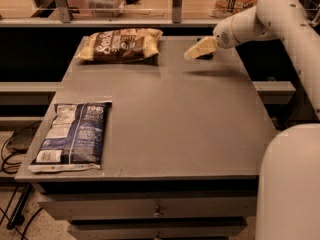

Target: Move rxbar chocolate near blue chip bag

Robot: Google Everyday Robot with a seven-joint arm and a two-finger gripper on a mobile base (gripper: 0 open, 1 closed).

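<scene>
At the far right of the table [180, 124], we see the gripper [192, 53] hanging low and tilted down toward the left, at the end of the white arm [280, 11]. Just beside it a small dark patch shows, which seems to be the rxbar chocolate [208, 56], lying flat near the table's back edge and partly hidden. The gripper is not holding anything, but we cannot tell whether it is open or closed. The blue chip bag [75, 136] lies flat at the near left corner, well apart from the bar. A brown chip bag [120, 45] lies at the far left.
</scene>
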